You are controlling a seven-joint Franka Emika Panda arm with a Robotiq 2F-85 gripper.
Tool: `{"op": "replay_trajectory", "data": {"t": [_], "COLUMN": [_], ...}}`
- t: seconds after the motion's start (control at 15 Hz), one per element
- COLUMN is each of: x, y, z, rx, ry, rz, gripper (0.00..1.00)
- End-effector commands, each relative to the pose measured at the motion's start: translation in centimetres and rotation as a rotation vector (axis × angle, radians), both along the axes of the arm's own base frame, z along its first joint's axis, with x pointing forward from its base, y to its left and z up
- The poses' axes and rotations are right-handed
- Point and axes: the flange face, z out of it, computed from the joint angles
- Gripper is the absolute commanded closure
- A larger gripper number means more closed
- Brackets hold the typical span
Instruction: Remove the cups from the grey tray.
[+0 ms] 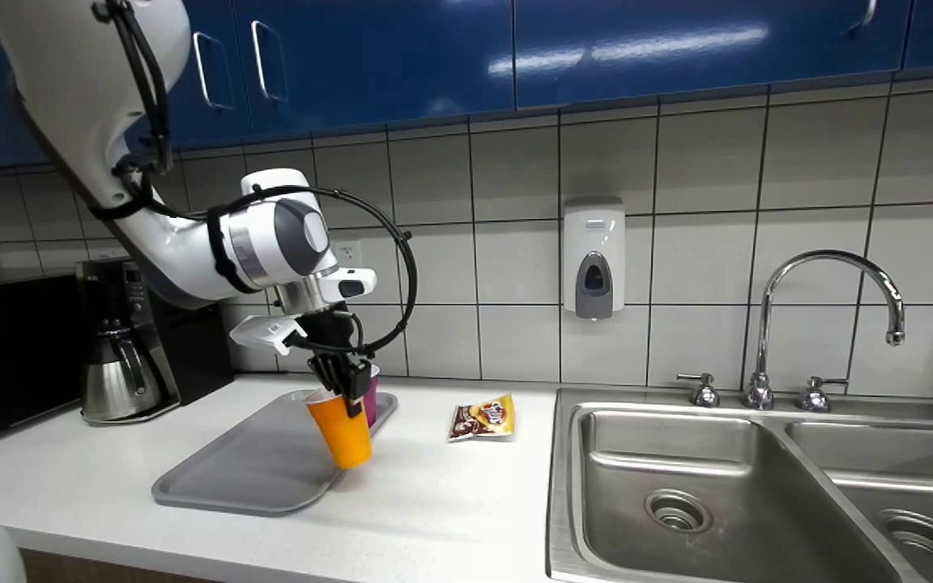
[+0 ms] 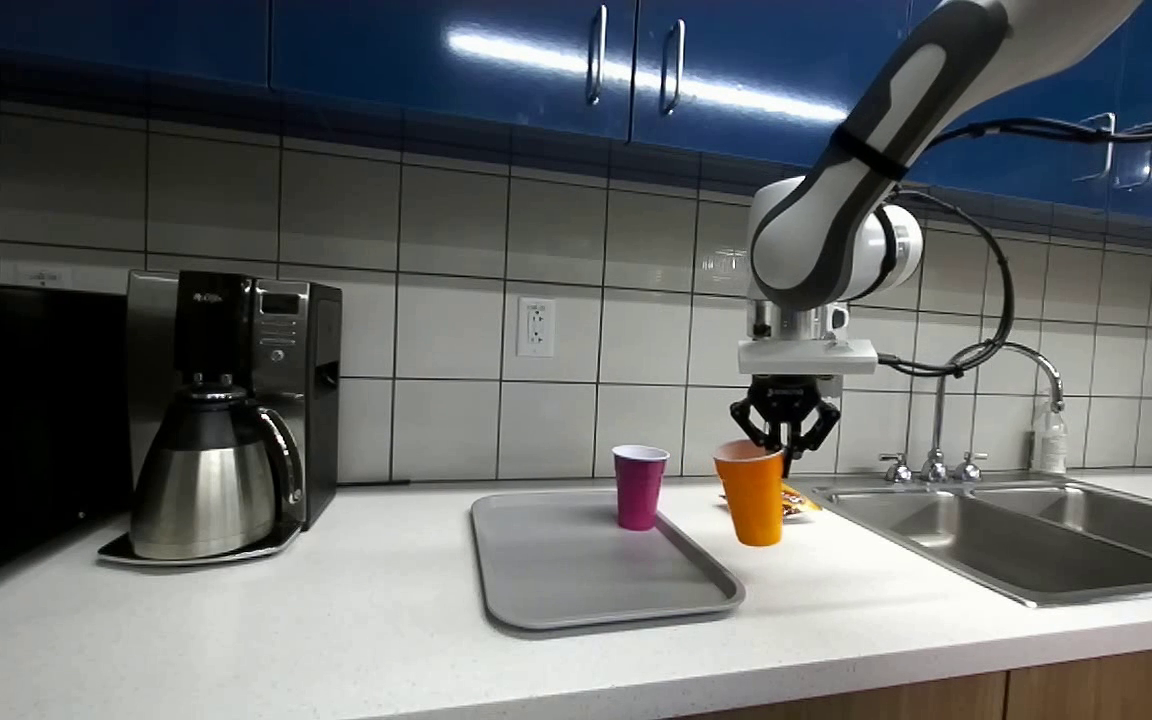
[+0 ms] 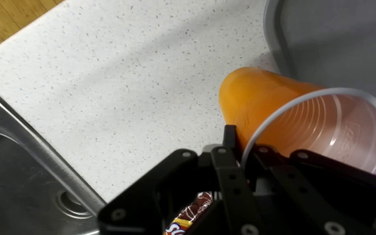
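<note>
Working remotely, I held the orange cup (image 2: 756, 508) above the counter (image 2: 286, 640) just beside the grey tray (image 2: 571, 565), the gripper (image 2: 785, 453) clamped on its wall near the rim; its long axis slanted, mouth up and toward the tray, where the purple cup (image 2: 639, 490) stood upright.

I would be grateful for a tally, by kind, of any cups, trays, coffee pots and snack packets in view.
Cups: 2 (orange cup, magenta cup)
Grey tray: 1
Coffee pot: 1
Snack packet: 1
Total: 5
</note>
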Motion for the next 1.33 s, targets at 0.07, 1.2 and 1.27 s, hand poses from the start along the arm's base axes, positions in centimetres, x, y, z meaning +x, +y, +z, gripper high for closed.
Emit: {"op": "replay_trajectory", "data": {"t": [0.07, 1.2, 1.27], "x": [-1.8, -5.3, -5.4], "y": [-2.5, -5.8, -5.8], "z": [-0.2, -3.3, -3.2], "rx": [-0.011, 0.017, 0.016], "ry": [0.008, 0.030, 0.027], "rz": [-0.065, -0.222, -0.228], "gripper": [0.99, 0.54, 0.48]}}
